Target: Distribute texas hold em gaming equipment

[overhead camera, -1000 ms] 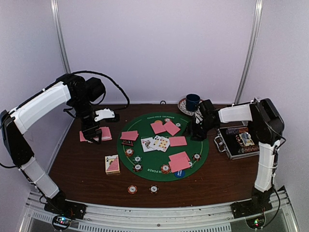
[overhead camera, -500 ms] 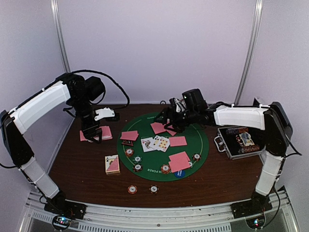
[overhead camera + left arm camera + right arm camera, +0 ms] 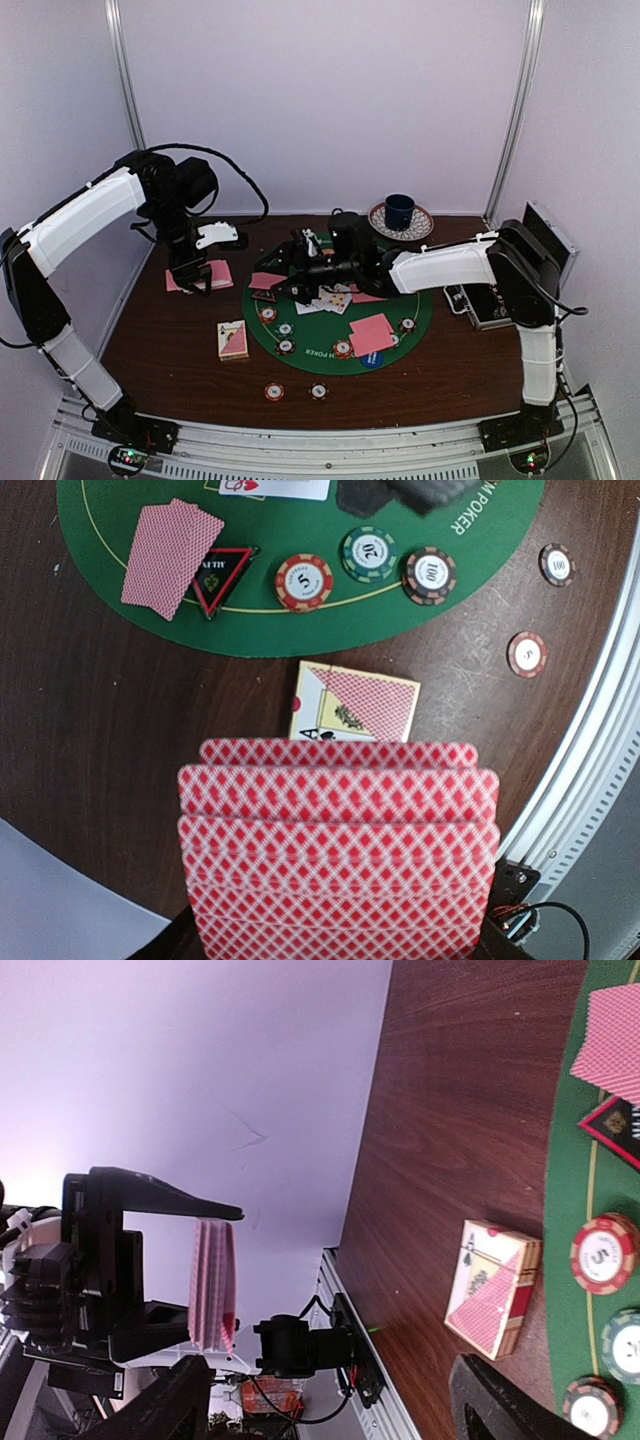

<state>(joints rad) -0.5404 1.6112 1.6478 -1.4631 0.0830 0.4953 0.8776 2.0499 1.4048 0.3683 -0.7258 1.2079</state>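
My left gripper (image 3: 197, 279) is shut on a fanned stack of pink-backed cards (image 3: 338, 845), held above the table left of the green mat (image 3: 395, 300). That stack also shows in the right wrist view (image 3: 213, 1285). My right gripper (image 3: 290, 267) is open and empty, stretched over the mat's left part, with its fingers (image 3: 190, 1400) wide apart. Below it lie the black red-edged triangle marker (image 3: 222, 572), pink cards (image 3: 170, 555), an orange-red chip (image 3: 304, 582), a green chip (image 3: 369, 553) and a dark chip (image 3: 429, 574). More pink cards (image 3: 372, 333) lie on the mat's right part.
A card box (image 3: 233, 340) lies left of the mat. Two chips (image 3: 274, 391) (image 3: 318, 391) lie near the front edge. A blue mug (image 3: 400, 210) on its saucer stands at the back. The silver case (image 3: 478, 305) sits at the right, partly behind my right arm.
My right arm has swung left across the mat, from beside the mug to the mat's left part. The left arm and its cards have not moved.
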